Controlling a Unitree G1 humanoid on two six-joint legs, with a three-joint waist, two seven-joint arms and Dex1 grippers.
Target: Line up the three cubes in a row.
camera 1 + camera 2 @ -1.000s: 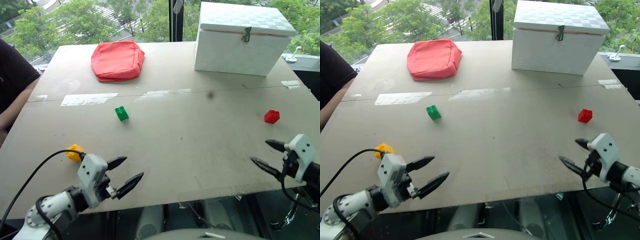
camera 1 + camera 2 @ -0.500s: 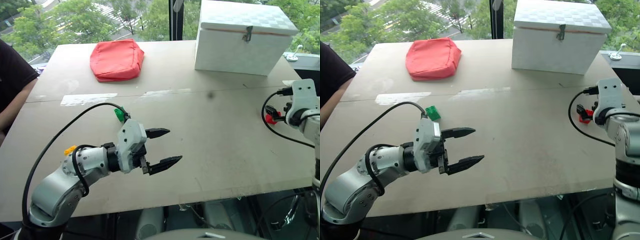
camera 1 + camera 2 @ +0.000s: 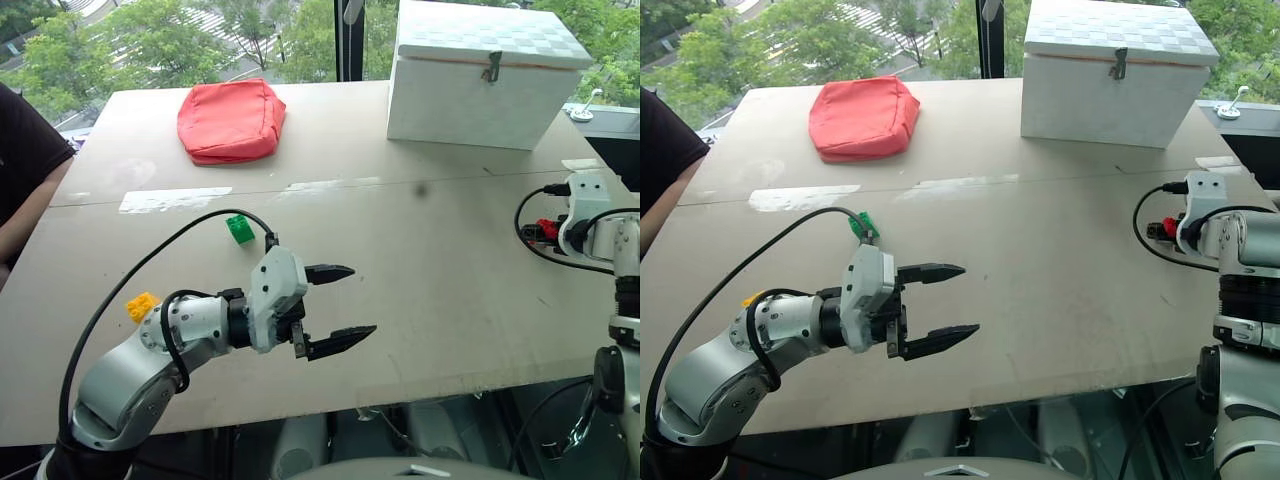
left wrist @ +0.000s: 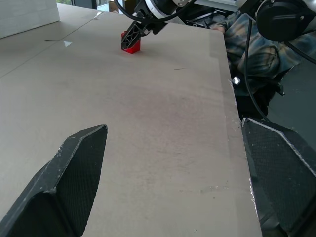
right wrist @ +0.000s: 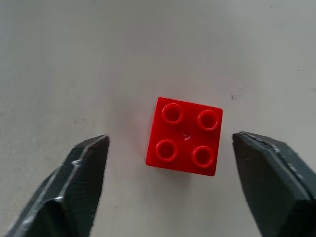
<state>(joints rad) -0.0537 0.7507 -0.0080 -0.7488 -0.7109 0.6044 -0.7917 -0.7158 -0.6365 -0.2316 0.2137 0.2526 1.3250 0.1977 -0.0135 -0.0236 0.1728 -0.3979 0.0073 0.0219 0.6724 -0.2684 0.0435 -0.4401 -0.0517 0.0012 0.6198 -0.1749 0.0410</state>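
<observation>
presently lying on the table (image 3: 420, 300): left gripper (image 3: 335, 305) hovering mid-table, fingers spread wide; right gripper (image 5: 173, 192) straddling the red cube (image 5: 184, 136) near the right edge, fingers apart, not touching; green cube (image 3: 240, 228) and yellow cube (image 3: 141, 306) sitting left.

Red cube (image 5: 183, 136), green cube (image 3: 240, 228), yellow cube (image 3: 141, 305), red cushion (image 3: 231, 121), white checkered box (image 3: 489, 73).

1. A robot test space, likely a lab or office: a bare work table (image 3: 420, 300) spans the frame.
2. Upper frame: a large window (image 3: 300, 40) overlooks green trees (image 3: 150, 40).
3. A seated person (image 3: 25, 170) at left edge.
</observation>
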